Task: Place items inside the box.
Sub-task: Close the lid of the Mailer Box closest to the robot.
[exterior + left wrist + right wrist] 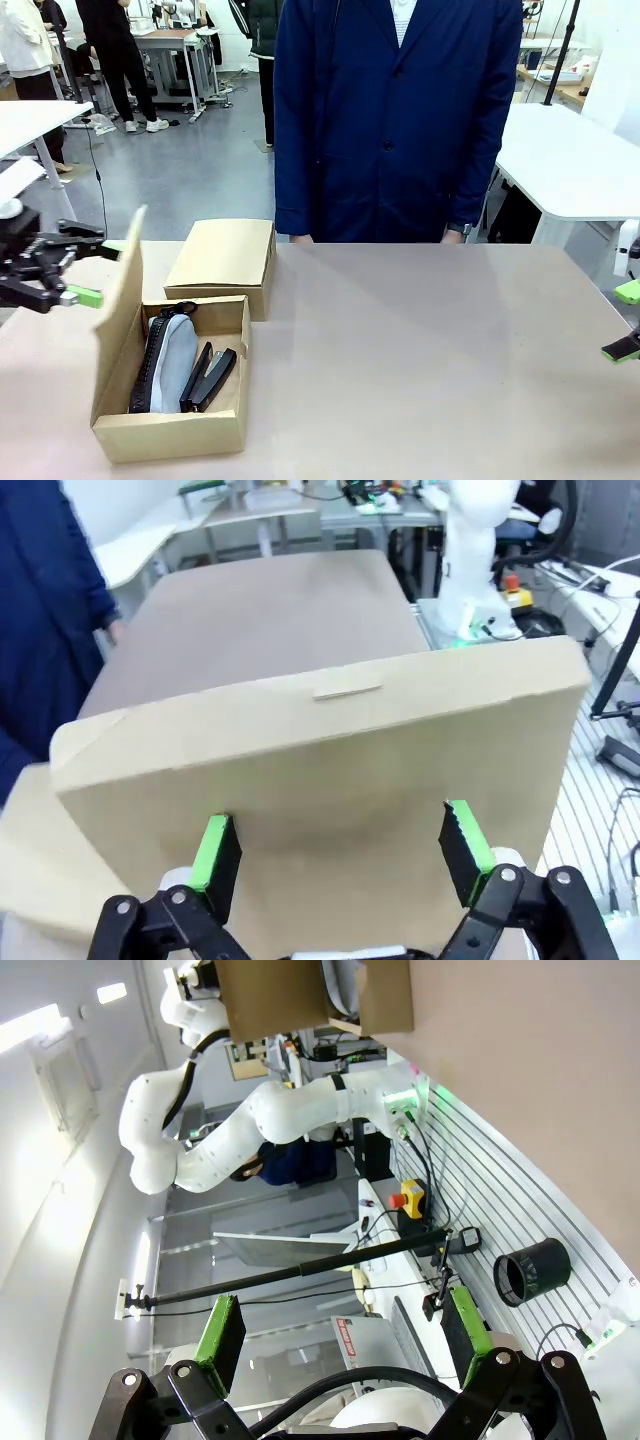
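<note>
Cardboard box point(170, 430) sits at the near-left of the table point(430, 350), long axis running 12-to-6 in the front view. Inside: grey zip pouch point(176, 352) with a dark pouch edge at its 9 o'clock side, and black stapler point(209, 378) at its 3 o'clock side. All three lie lengthwise with the box, noses tipped slightly toward 1 o'clock. A second, closed carton point(222, 255) touches the open box at its 12 o'clock end.

Key relation: the box's raised flap point(122, 270) stands along the 9 o'clock wall, upright, leaning a little outward. Left gripper point(85, 268) is just beyond it at 9 o'clock, pads spread, nothing between them. In the left wrist view the flap's outer face point(330, 800) lies directly ahead, both green pads point(212, 852) facing it; contact cannot be told.

Right gripper point(625, 320) is at the table's 3 o'clock edge, well apart from the box, jaws spread and empty.

Person's hands point(302, 239) rest at the far edge, 12 o'clock.

Judgement: left arm is clearly nearer; closing the flap means pushing it toward 3 o'clock.
</note>
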You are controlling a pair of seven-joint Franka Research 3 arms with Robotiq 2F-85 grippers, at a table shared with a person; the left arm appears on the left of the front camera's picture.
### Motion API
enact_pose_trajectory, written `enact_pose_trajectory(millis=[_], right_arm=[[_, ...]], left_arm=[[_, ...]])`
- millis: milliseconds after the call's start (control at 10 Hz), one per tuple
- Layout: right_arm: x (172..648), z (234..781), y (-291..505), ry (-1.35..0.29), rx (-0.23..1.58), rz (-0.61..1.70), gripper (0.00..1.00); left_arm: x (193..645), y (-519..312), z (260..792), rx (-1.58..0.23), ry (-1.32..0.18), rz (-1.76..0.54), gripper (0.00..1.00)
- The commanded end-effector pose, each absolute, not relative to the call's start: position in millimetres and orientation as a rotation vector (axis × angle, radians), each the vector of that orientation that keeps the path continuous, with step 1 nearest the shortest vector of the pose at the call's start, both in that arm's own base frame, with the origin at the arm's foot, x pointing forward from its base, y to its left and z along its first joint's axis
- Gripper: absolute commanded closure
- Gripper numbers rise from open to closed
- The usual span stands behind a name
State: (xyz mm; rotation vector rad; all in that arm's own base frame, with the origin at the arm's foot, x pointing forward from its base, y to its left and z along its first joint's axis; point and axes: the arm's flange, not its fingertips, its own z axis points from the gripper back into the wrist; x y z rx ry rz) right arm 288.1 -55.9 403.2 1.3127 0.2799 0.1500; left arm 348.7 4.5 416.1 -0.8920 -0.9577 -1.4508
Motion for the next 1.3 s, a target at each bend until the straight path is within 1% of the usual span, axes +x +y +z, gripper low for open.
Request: enact_pose_trajectory(millis=[0, 200, 400, 600, 700, 1000, 1200], right_arm=[[290.4, 407.6, -54.9, 0.278, 1.313, 0.127, 0.0], [290.4, 407.6, -54.9, 0.278, 1.313, 0.127, 0.0], [290.4, 407.6, -54.9, 0.278, 1.313, 0.127, 0.0], [290.4, 407.6, -54.9, 0.278, 1.313, 0.127, 0.0], [290.4, 407.6, -54.9, 0.278, 1.313, 0.127, 0.0], [290.4, 407.6, -54.9, 0.278, 1.313, 0.127, 0.0], [290.4, 407.6, -54.9, 0.278, 1.313, 0.127, 0.0]], left_arm=[[326.4, -40.7, 386.9, -0.878, -0.939, -1.519, 0.0], [315.1, -70.7, 360.1, -0.895, -0.826, -1.596, 0.0], [304.5, -83.9, 333.8, -0.905, -0.718, -1.647, 0.0], [295.2, -87.6, 317.4, -0.887, -0.65, -1.687, 0.0], [294.7, -88.2, 314.0, -0.868, -0.643, -1.695, 0.0], [299.7, -85.2, 317.3, -0.885, -0.648, -1.672, 0.0], [306.7, -70.8, 356.9, -0.914, -0.782, -1.602, 0.0]])
